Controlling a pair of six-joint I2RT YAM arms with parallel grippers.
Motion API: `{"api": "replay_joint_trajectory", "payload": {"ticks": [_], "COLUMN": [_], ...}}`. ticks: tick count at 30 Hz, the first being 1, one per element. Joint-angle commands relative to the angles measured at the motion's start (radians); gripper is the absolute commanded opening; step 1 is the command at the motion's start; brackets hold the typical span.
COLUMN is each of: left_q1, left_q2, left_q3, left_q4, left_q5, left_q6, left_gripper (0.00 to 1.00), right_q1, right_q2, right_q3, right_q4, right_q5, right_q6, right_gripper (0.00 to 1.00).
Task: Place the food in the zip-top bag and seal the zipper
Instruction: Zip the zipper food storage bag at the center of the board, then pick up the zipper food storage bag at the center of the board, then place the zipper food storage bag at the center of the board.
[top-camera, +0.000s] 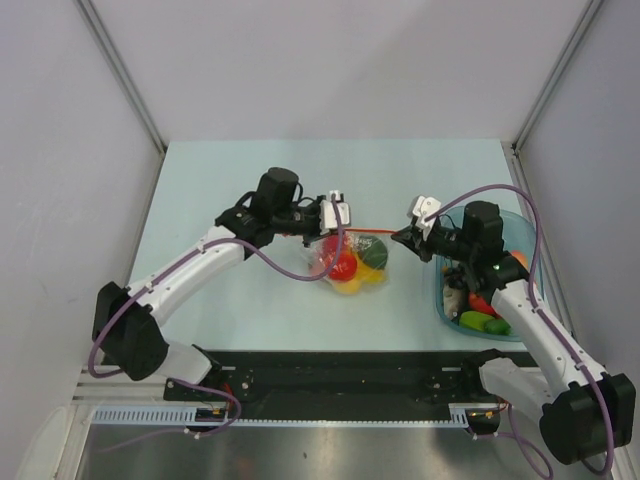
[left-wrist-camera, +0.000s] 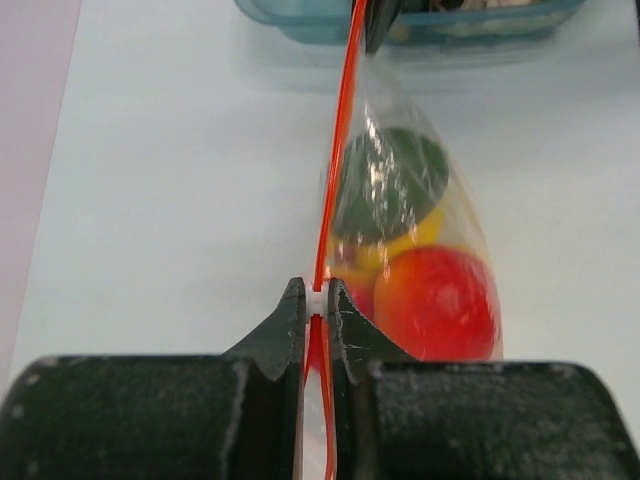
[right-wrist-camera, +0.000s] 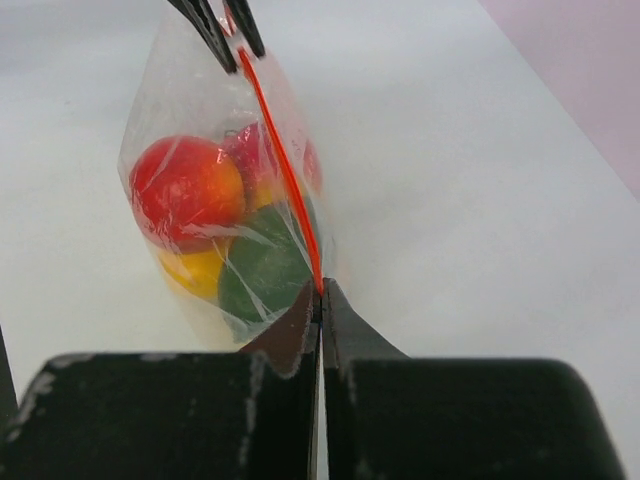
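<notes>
A: Surface and room?
B: A pale blue-green surface (top-camera: 250, 180) is seen, boxed in by plain white wall panels (top-camera: 330, 60), with grey metal posts (top-camera: 120, 70) at the corners. A teal tub (top-camera: 438, 295) is set at the right side. Loose toy food is held in it, green pieces (top-camera: 478, 322) among it.

A: Bag located?
B: The zip-top bag (top-camera: 350, 262) is found mid-surface, held by the two hands, left of the tub and apart from it. A red-orange round toy fruit (right-wrist-camera: 185, 185), a green piece (right-wrist-camera: 260, 275) and a yellow piece (right-wrist-camera: 195, 270) are packed inside. Another red item is half hidden behind them.

A: Axis, heading?
B: The zipper (left-wrist-camera: 334, 170) is pulled taut as the long axis, run left to right across the surface through the left hand to the right one. The rim is kept uppermost. In the top view the bag's belly is bulged toward the near edge. Whether the bottom is rested on the surface cannot be told.

A: Hands?
B: The left hand (left-wrist-camera: 316, 300) is clamped on the zipper around its middle, with a small white bit pinched between the jaws. The right hand (right-wrist-camera: 321, 295) is closed tight on the strip's right end.
</notes>
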Motion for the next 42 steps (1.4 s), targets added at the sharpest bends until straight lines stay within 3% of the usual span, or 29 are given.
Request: {"api": "replay_joint_trajectory", "payload": {"ticks": [1,16,27,34,38,42], "left_q1": [0.089,0.278,0.330,0.358,0.361,0.371], "left_q2": [-0.078,-0.185,-0.158,-0.110,-0.047,0.016], "left_q3": [-0.034,-0.113,-0.055,0.012,0.072,0.118], "left_q4": [-0.098,-0.176,-0.114,0.015,0.086,0.101], "left_q5": [-0.067,-0.140,-0.130,-0.194,-0.255,-0.280], "left_q6": [0.058,0.085,-0.037,-0.118,-0.138,-0.150], "left_gripper": [0.06,0.06,0.00,0.00,0.00,0.00], "right_q1": [-0.055,-0.132,-0.118,-0.051,-0.023,-0.023], "right_q2": [-0.035,-0.038,0.049,0.199,0.374,0.460], "right_q3": [0.002,0.002,0.020,0.095,0.185,0.230], "right_q4": [-0.005,-0.026,0.236,0.454,0.575,0.618], "right_q5": [0.002,-0.036,0.010,0.140,0.191,0.190], "right_q6": [-0.005,-0.040,0.128,0.126,0.103,0.080], "right_gripper": [0.00,0.00,0.00,0.00,0.00,0.00]}}
